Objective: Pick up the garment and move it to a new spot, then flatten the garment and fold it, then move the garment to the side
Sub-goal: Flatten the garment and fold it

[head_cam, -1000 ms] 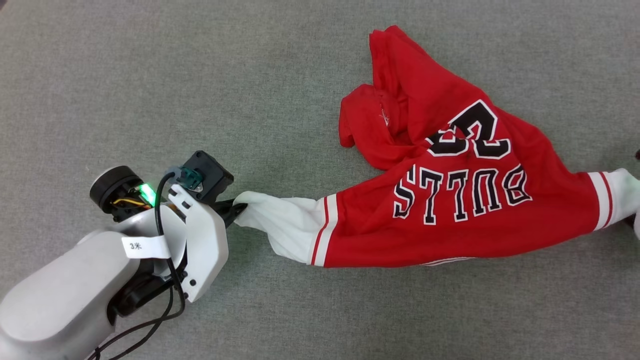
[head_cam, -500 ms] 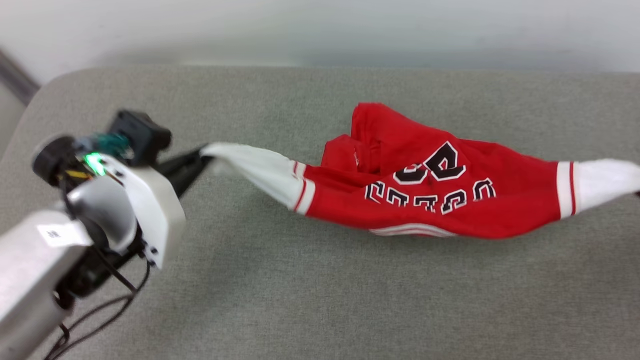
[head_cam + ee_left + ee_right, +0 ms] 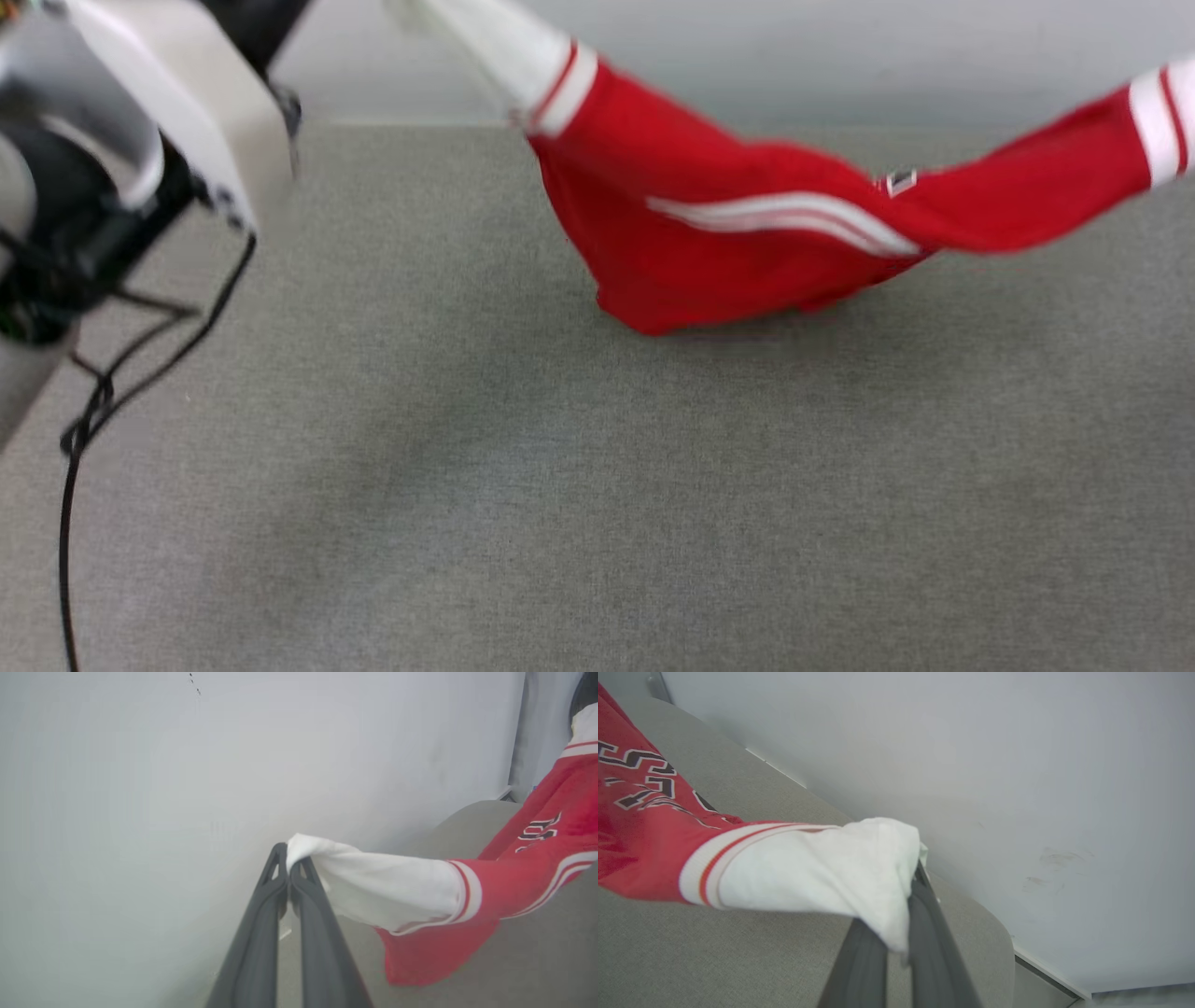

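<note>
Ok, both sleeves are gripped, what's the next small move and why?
Probably raise both grippers a little higher before carrying. The left gripper and right gripper are each shut on a white sleeve end, but the garment sags between them and its lowest red fold looks close to, maybe touching, the grey surface.

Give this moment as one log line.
garment: held up, middle sags toward grey surface | left tool: shut on one sleeve | right tool: shut on other sleeve

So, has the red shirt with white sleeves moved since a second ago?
Yes. The red shirt with white sleeves has risen off the grey fabric tabletop: it lay on it before, now it hangs by both sleeves.
</note>
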`<state>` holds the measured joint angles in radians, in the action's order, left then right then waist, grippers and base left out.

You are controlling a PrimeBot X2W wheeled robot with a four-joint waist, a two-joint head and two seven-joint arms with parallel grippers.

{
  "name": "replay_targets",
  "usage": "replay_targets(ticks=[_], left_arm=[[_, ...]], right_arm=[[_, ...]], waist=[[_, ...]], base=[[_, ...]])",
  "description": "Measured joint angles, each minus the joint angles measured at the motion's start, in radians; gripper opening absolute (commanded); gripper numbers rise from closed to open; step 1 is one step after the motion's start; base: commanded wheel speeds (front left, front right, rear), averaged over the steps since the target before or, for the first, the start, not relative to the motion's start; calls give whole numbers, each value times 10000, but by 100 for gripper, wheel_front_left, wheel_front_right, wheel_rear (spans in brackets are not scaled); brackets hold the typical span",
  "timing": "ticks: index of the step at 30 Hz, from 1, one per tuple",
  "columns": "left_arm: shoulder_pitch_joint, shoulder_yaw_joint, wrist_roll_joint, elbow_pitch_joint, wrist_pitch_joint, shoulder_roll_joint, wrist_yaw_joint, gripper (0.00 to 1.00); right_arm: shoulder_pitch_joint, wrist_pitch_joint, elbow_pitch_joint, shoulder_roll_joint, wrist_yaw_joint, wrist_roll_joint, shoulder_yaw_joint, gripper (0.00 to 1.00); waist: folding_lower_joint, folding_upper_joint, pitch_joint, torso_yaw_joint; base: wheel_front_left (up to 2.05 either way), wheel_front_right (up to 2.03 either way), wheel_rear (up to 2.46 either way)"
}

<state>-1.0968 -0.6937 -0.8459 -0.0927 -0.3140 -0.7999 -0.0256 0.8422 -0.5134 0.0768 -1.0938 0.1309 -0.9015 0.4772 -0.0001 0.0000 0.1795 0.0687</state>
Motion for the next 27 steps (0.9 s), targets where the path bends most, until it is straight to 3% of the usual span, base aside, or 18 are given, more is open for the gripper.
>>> replay_targets(ticks=[2,3,11,20,27], left_arm=[[-329,40,31,245,-2,157,88,0],[-1049,146,186,792,92,514,180,0],[-3847,566,777,3198,587,1565,422,0],[-6267,1037,1108,5294,1524,2140,821,0],[-6911,1229,1091,6412,2222,2332,1028,0]], right_arm=[[373,-151,-54,117,2,150,31,0],[1257,-328,-234,401,2,483,113,0],[4933,-529,-1833,1919,2,1887,894,0],[8227,477,-4019,3344,2,2941,1639,0],[9502,1078,-5436,4027,2,3156,2096,0]], waist=[[0,0,116,7],[0,0,392,25],[1,0,1803,116],[2,0,3196,170],[2,0,3675,296]], base=[[0,0,0],[0,0,0],[0,0,0],[0,0,0],[0,0,0]])
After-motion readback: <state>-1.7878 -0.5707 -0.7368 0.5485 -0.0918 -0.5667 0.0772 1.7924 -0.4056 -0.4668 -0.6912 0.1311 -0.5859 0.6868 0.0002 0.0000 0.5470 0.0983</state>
